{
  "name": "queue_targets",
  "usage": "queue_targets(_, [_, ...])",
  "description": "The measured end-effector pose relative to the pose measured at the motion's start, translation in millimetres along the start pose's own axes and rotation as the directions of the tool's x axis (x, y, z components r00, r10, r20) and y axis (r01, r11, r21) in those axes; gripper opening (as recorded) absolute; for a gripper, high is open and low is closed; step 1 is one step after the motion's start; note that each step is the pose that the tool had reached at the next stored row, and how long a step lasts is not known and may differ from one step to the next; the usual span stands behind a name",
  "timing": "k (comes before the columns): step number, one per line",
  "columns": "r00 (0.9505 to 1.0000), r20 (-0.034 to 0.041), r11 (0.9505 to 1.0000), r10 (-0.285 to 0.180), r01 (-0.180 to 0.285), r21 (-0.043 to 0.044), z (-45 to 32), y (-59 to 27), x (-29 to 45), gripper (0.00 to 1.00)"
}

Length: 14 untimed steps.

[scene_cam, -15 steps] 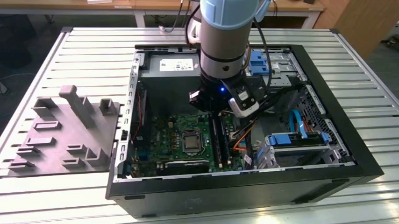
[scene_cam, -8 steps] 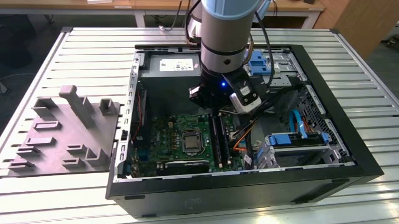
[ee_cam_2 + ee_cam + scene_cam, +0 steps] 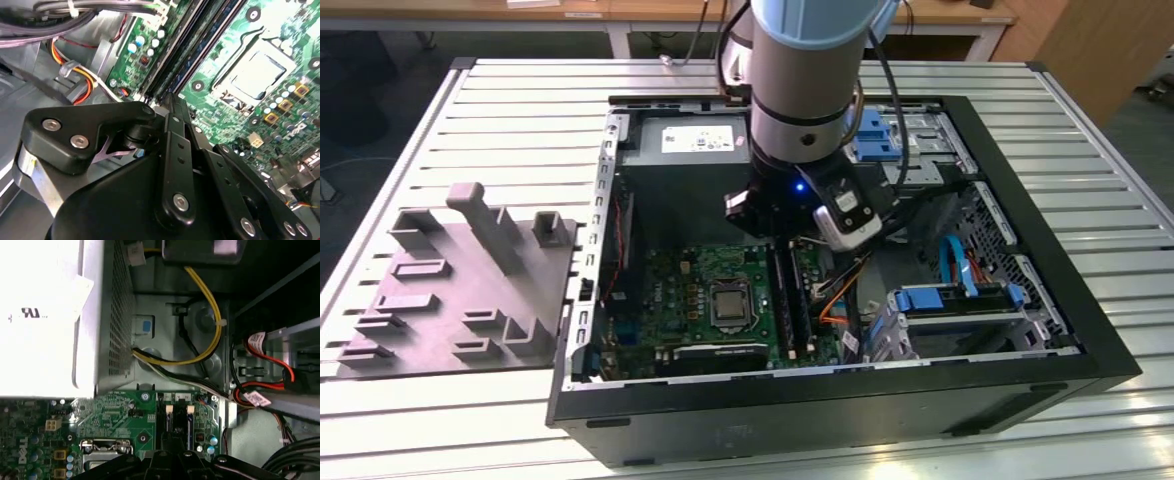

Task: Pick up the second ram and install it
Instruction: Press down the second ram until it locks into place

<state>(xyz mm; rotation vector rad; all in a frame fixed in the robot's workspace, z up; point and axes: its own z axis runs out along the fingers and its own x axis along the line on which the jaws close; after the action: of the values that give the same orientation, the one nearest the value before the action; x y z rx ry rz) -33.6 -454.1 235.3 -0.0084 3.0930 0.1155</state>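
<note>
My gripper (image 3: 783,243) reaches down into the open computer case (image 3: 1067,300), at the end of the memory slots nearest the power supply. Its fingers (image 3: 172,115) are shut, and their tips rest on the end of the second ram (image 3: 196,54), a long dark strip lying along a slot on the green motherboard (image 3: 680,290). In the exterior view the second ram (image 3: 783,300) runs from under the fingertips towards the case's near wall, with another dark strip right beside it. In the first wrist view the second ram (image 3: 170,426) shows just past the gripper (image 3: 167,454).
The power supply (image 3: 700,140) lies just beyond the slots. The processor socket (image 3: 724,300) is on the exterior view's left of them, orange cables (image 3: 834,300) and a blue drive cage (image 3: 961,300) on the right. A grey fixture plate (image 3: 454,290) with upright posts sits outside the case.
</note>
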Motion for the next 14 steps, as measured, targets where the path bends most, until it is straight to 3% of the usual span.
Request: queue_targets(14, [1.0,0.0,1.0,0.0,0.0,0.0,-2.7,-36.8,0.1,0.1])
